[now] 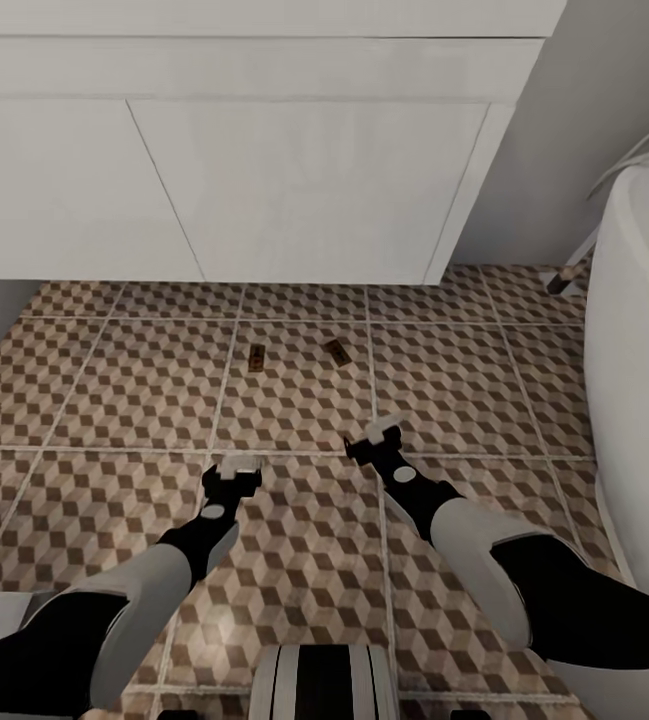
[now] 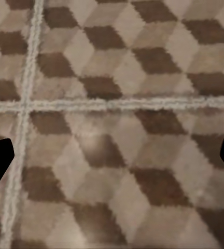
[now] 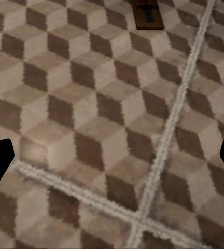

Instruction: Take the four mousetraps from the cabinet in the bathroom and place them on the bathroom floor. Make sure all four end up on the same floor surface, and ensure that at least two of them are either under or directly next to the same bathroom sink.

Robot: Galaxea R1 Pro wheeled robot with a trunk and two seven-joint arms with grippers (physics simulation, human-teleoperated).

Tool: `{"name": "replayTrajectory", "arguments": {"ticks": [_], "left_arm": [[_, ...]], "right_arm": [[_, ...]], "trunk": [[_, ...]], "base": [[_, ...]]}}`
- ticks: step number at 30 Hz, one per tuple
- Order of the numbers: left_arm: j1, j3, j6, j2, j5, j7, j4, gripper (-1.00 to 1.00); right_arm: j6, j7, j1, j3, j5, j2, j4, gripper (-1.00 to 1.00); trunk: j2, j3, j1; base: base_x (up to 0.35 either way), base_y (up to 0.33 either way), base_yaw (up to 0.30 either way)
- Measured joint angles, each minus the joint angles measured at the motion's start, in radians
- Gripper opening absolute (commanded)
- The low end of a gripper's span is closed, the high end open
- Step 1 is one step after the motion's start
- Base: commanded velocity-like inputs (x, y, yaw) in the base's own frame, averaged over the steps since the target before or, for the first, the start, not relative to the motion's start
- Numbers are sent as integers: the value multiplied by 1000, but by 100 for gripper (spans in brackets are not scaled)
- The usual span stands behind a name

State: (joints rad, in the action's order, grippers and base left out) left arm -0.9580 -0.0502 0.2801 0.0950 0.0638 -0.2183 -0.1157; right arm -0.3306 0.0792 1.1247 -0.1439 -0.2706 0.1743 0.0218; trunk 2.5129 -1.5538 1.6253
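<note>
At frame centre on the bathroom floor [image 1: 114, 390], two mousetraps [image 1: 256, 358] [image 1: 338, 351] lying below the white vanity [image 1: 264, 180]; lower down, left gripper [image 1: 232, 478] and right gripper [image 1: 374, 438], both spread open, empty.

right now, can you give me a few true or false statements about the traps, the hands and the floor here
1. Two mousetraps lie on the tiled floor: the left mousetrap and the right mousetrap. True.
2. The left hand grips a mousetrap. False: it is open and holds nothing.
3. The right hand is open over bare tiles. True.
4. The mousetraps sit on top of the white vanity. False: they lie on the floor in front of it.
</note>
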Motion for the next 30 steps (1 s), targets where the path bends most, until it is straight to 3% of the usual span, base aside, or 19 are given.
{"name": "replayTrajectory", "arguments": {"ticks": [6,12,18,30], "left_arm": [[18,0,105,0,0,0,68,100],[28,0,168,-1,0,1,145,100],[82,0,249,-1,0,0,177,100],[178,-1,312,1,2,1,182,100]], "right_arm": [[-27,0,-33,0,0,-10,0,100],[-53,0,-85,1,1,-27,1,100],[-92,0,-139,1,2,-50,1,100],[-152,2,-182,1,3,-57,1,100]], "trunk": [[-1,23,-3],[-3,46,-5],[-4,70,-8],[-7,116,-13]], "base": [[0,0,0],[0,0,0],[0,0,0],[0,0,0]]}}
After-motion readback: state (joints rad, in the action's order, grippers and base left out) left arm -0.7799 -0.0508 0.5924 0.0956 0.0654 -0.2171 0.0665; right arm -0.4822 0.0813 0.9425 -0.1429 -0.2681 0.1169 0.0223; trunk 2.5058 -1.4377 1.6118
